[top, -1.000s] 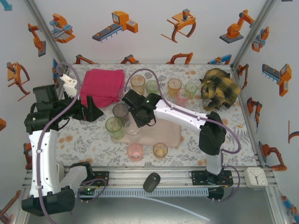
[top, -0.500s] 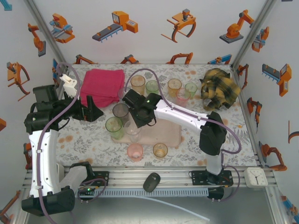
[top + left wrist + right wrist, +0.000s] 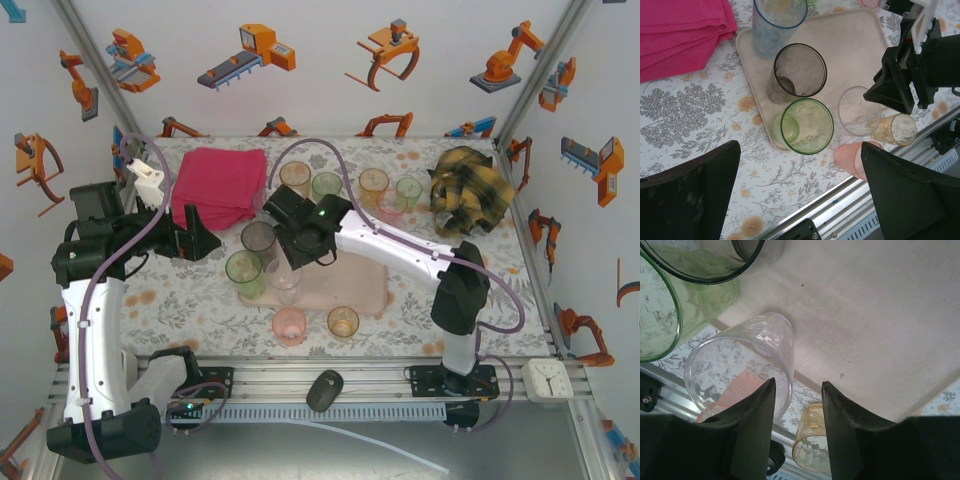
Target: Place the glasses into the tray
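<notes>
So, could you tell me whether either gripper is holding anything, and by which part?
Nothing is held: the left gripper and right gripper are open, and the clear glass stands free on the tray.

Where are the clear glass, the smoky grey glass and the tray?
clear glass (image 3: 747, 360), right wrist view, on its side wall.
smoky grey glass (image 3: 800, 75), left wrist view, inside its dark rim.
tray (image 3: 855, 45), left wrist view, on its bare floor.
</notes>
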Robot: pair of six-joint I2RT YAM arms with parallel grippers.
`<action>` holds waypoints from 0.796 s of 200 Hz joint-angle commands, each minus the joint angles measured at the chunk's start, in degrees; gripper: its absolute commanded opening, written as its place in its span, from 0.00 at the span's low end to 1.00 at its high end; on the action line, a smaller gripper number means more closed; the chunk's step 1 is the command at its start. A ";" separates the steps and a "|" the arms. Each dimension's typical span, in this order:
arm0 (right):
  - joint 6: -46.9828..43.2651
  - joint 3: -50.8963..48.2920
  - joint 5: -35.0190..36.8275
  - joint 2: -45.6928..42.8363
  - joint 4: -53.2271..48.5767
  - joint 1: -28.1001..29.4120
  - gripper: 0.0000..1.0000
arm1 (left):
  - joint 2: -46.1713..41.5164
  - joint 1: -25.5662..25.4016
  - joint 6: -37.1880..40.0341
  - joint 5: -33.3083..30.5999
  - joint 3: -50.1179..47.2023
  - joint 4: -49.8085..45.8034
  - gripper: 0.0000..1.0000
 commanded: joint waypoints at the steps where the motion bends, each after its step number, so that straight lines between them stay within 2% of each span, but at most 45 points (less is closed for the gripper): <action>1: -1.03 2.13 2.26 -4.10 -1.35 0.30 0.42 | -0.46 0.37 -0.56 1.84 0.53 1.03 0.99; 68: -3.44 5.50 7.58 -9.20 -2.36 -2.08 0.42 | -0.46 0.47 -0.87 1.84 0.33 1.22 0.99; 92: -4.47 3.60 12.99 -12.67 1.74 -3.42 0.42 | -0.42 0.49 -1.19 1.59 0.33 1.41 0.99; 117: -4.85 2.54 10.95 -14.56 6.54 -6.53 0.43 | -0.30 0.55 -1.07 1.99 0.31 1.40 0.99; 159: -6.62 5.12 5.47 -11.54 10.78 -11.82 0.43 | -0.03 0.55 -0.96 2.31 0.37 1.21 0.99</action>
